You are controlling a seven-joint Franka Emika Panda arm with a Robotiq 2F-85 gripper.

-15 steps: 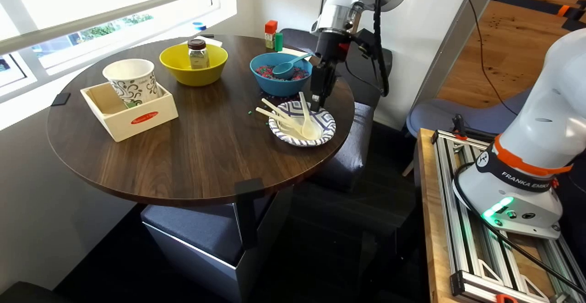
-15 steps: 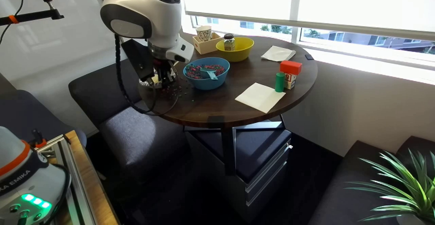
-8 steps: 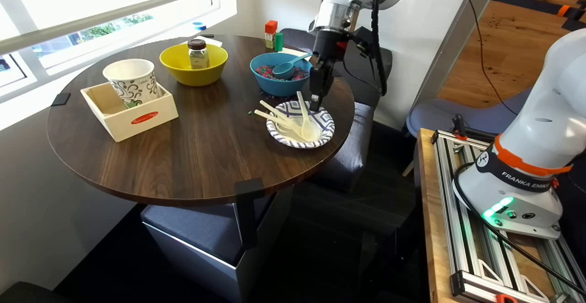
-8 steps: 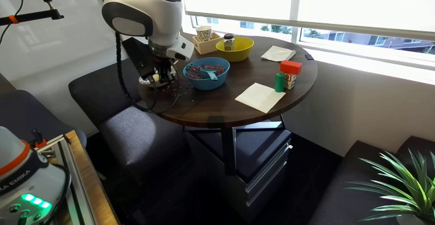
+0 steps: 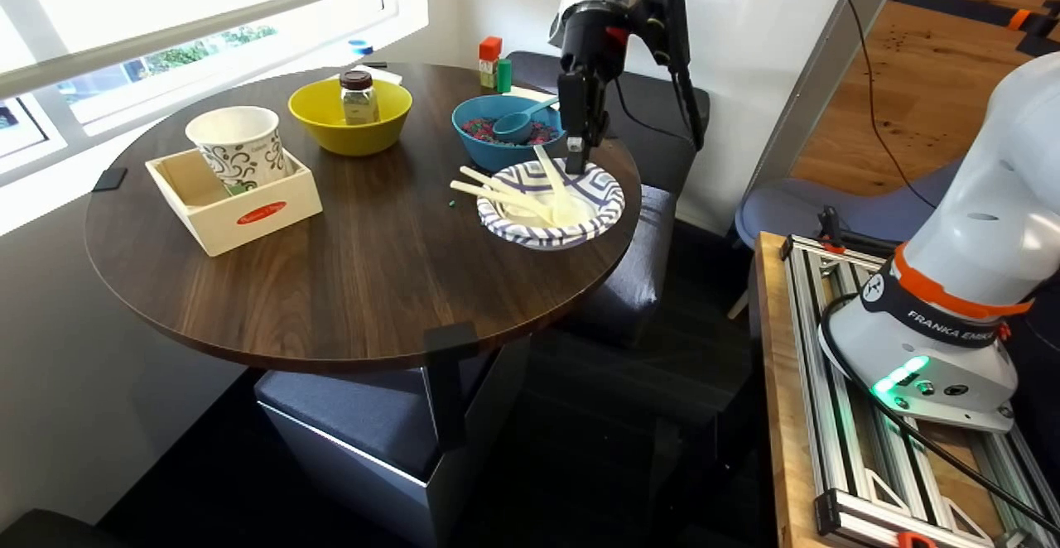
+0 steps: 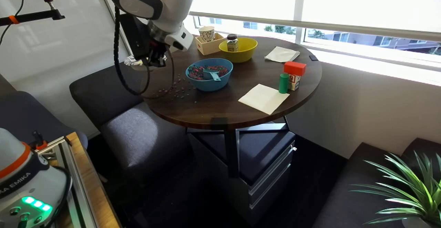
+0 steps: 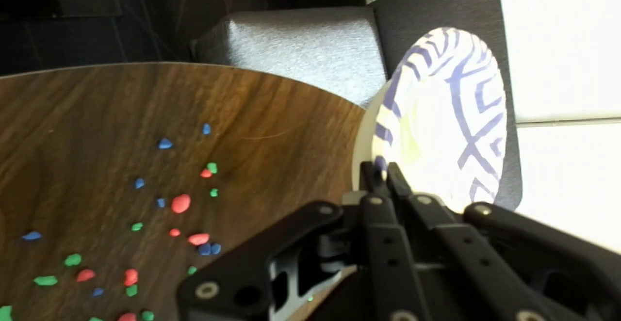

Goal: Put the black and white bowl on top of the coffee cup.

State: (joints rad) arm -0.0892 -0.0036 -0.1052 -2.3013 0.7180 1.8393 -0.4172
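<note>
In exterior view, my gripper (image 5: 575, 165) clamped on striped bowl (image 5: 542, 237) at rim's one o'clock. Coffee cup (image 5: 240, 155) nine o'clock from me, well apart. Likely next: swing toward nine.
</note>
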